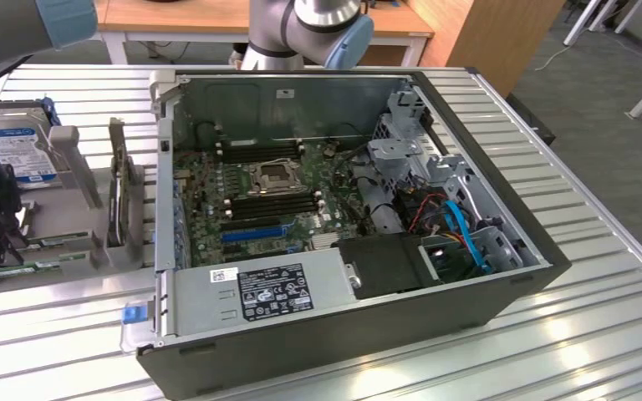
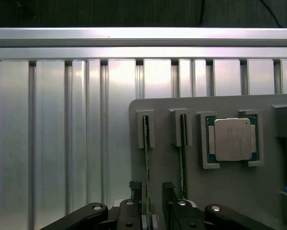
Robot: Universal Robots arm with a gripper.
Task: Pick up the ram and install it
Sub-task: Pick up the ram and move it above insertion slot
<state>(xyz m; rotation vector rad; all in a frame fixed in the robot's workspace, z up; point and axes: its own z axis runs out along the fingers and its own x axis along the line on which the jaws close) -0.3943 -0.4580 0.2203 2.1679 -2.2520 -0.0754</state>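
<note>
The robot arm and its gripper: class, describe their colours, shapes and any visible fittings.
The arm is built of rounded silver-grey tubular joints with light blue end caps. The gripper is black, made of two hinged metal linkages fastened with shiny silver pins, ending in flat dark fingers.

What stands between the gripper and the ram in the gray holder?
Nothing visible does. The open gripper straddles the ram, which stands on edge in the gray holder; the other stick stands beside it, outside the jaws.
</note>
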